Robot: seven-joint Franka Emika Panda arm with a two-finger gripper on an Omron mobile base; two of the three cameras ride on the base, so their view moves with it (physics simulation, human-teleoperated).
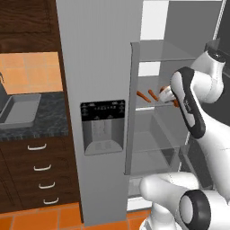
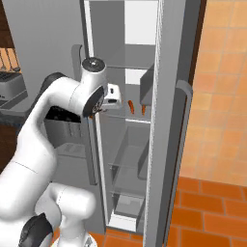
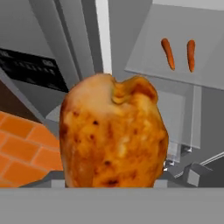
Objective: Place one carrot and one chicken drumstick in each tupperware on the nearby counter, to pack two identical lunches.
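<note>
A golden-brown chicken drumstick (image 3: 113, 140) sits right in front of the hand camera, and my gripper (image 3: 113, 177) is shut on it; its fingertips are hidden behind the meat. Two orange carrots (image 3: 168, 53) (image 3: 191, 55) lie side by side on a glass shelf of the open fridge, beyond the drumstick. From the left base, the gripper (image 1: 165, 93) is at that shelf, just right of the carrots (image 1: 143, 95). From the right base, the hand (image 2: 113, 96) is left of the carrots (image 2: 129, 105). The dark counter (image 1: 51, 114) lies to the left. A tupperware is in view on the counter.
The fridge door (image 1: 96, 108) with its dispenser stands between the arm and the counter. A grey rectangular container (image 1: 20, 111) is set on the counter. The other door (image 2: 166, 120) hangs open on the right. A silver toaster (image 2: 9, 87) stands far left. The floor is orange tile.
</note>
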